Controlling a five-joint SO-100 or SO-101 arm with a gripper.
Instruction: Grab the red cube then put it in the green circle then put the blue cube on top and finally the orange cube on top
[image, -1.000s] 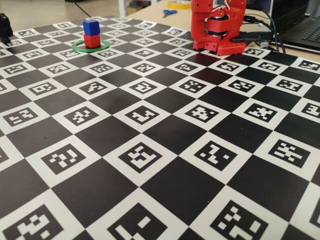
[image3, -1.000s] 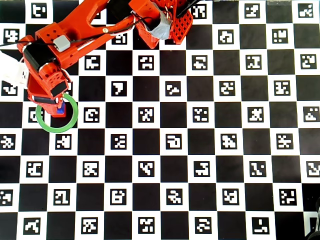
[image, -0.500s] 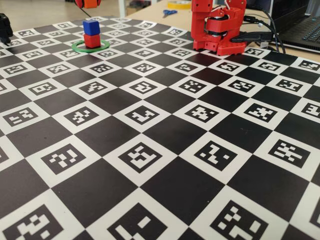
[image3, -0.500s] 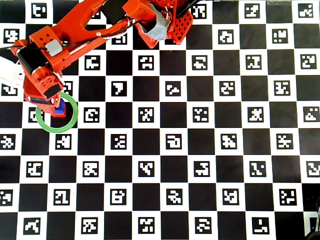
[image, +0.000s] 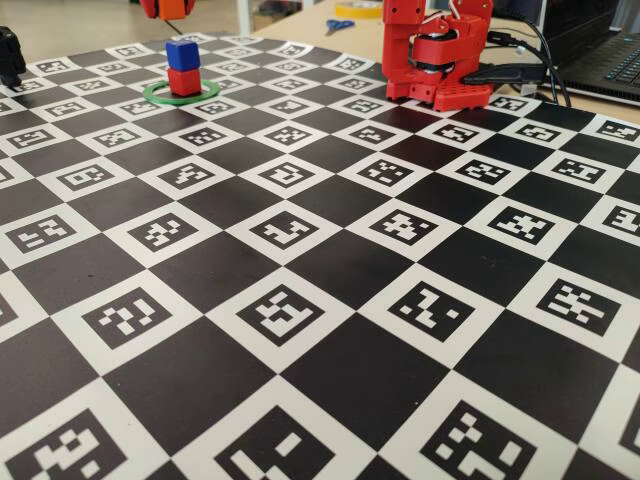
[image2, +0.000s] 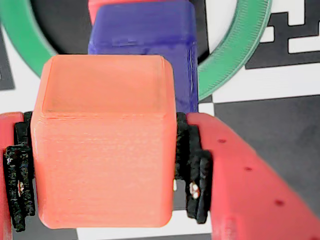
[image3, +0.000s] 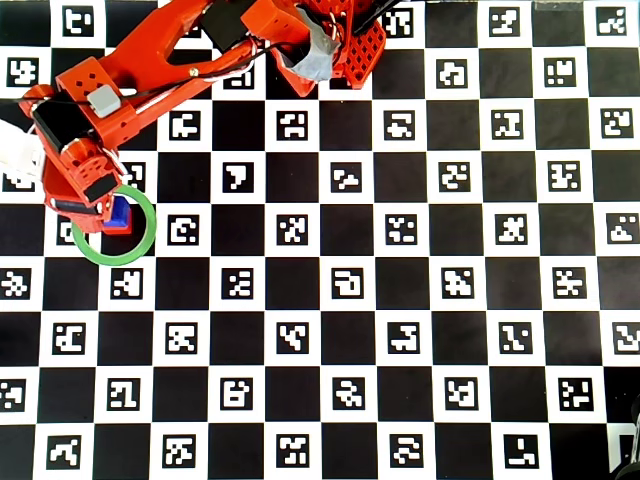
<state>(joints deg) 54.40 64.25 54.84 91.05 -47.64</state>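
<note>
Clearly the hand (image2: 102, 165) is clamped on the orange cube (image2: 102, 142), its black-padded fingers (image2: 192, 165) pressed against the cube's two sides in the wrist view. Just beyond and below the hand stands the blue cube (image2: 145, 30), sitting on the red cube (image: 184, 81) inside the green circle (image: 160, 96), which lies flat on the checkered bench (image: 330, 270). From overhead, the hand (image3: 85, 200) hangs over the ring's upper-left edge, with the blue cube (image3: 120, 213) showing just beside it, and the orange cube (image: 177, 7) is held well above the stack.
</note>
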